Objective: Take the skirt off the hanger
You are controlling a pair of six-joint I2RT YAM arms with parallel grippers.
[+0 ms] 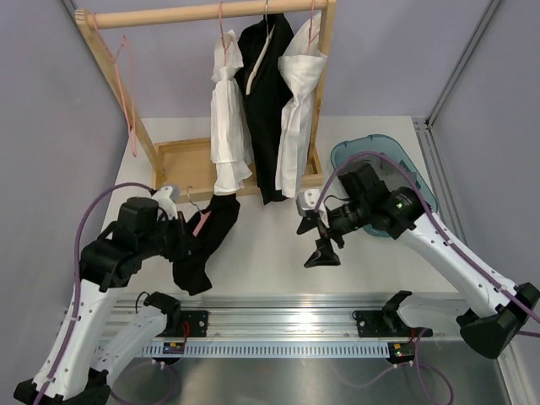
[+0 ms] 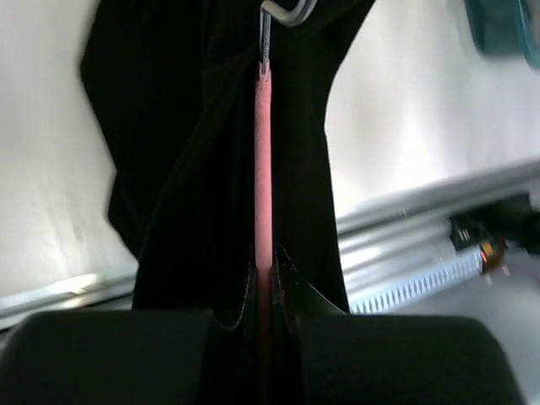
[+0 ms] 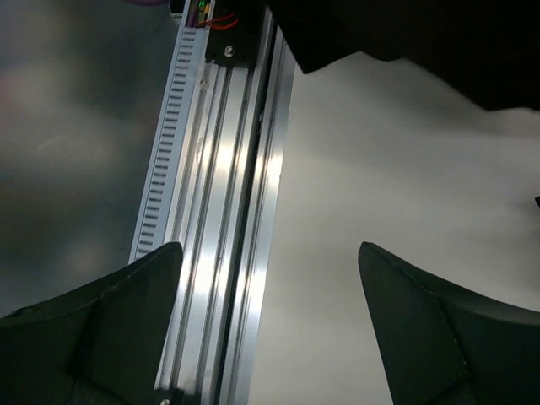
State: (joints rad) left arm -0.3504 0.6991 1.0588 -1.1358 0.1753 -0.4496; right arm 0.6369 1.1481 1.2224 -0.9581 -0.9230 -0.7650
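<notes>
Overhead view: my left claw [image 1: 187, 229] is clenched on a pink hanger [image 1: 201, 221], held low over the white tabletop [image 1: 270, 253]. The black skirt [image 1: 205, 249] droops from the hanger in a limp fold. My right claw [image 1: 323, 251] hangs released to the right of the skirt, clear of it. Behind, a wooden rack [image 1: 202, 12] carries white and black garments.

Left wrist view: the hanger's pink bar runs straight up from between the clenched fingers [image 2: 295, 299], with black cloth falling on both sides.

Right wrist view: both fingers [image 3: 110, 329] stand wide apart with nothing between them, above the tabletop and an aluminium rail [image 3: 224, 211]. The skirt's edge shows at the top.

I judge the cloth light, soft and likely to slide. Pinching a bunched fold near the bar should hold better than taking the loose hem.
</notes>
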